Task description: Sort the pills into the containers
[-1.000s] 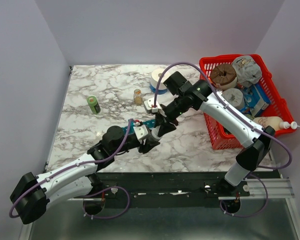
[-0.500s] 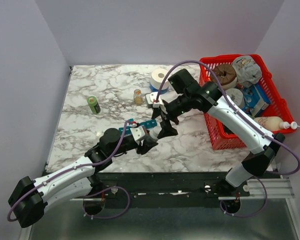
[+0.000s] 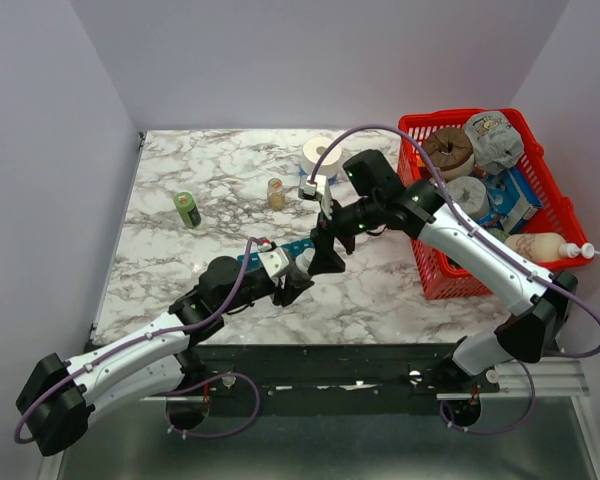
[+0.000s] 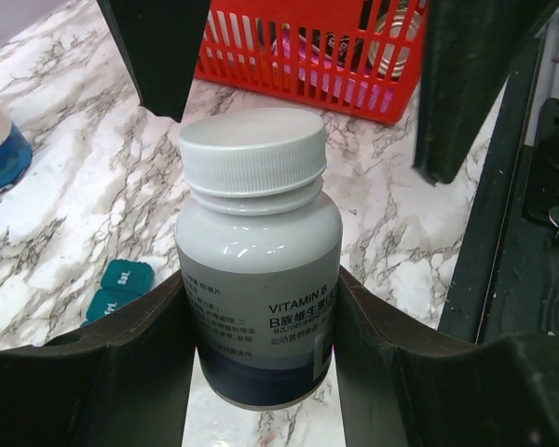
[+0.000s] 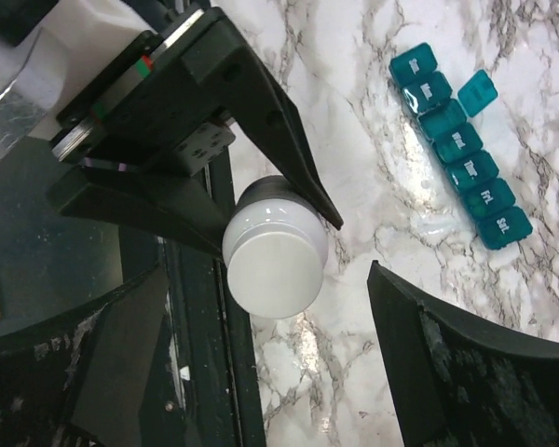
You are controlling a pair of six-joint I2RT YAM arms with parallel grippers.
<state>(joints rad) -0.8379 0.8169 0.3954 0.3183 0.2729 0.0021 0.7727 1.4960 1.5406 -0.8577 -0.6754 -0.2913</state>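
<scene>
My left gripper [image 4: 261, 349] is shut on a white vitamin bottle [image 4: 261, 270] and holds it upright well above the marble, its white cap [image 5: 273, 265] still on. My right gripper [image 5: 268, 272] stands open over the cap, a finger [image 4: 158, 47] on each side, apart from it. The containers, a teal strip of small compartments [image 5: 461, 154], lie on the table beside the bottle [image 3: 305, 262], also visible in the left wrist view [image 4: 121, 284]; one lid stands open. The arms partly hide the strip [image 3: 280, 250] from above. No pills show.
A red mesh basket [image 3: 435, 270] full of items stands at the right. A white tape roll [image 3: 318, 155], a small amber jar [image 3: 276, 192] and a green can [image 3: 187, 209] stand farther back. The table's front edge lies below the bottle.
My right gripper has opened wide and come off the bottle cap, and its arm has shifted slightly right. The left gripper still holds the bottle in nearly the same place.
</scene>
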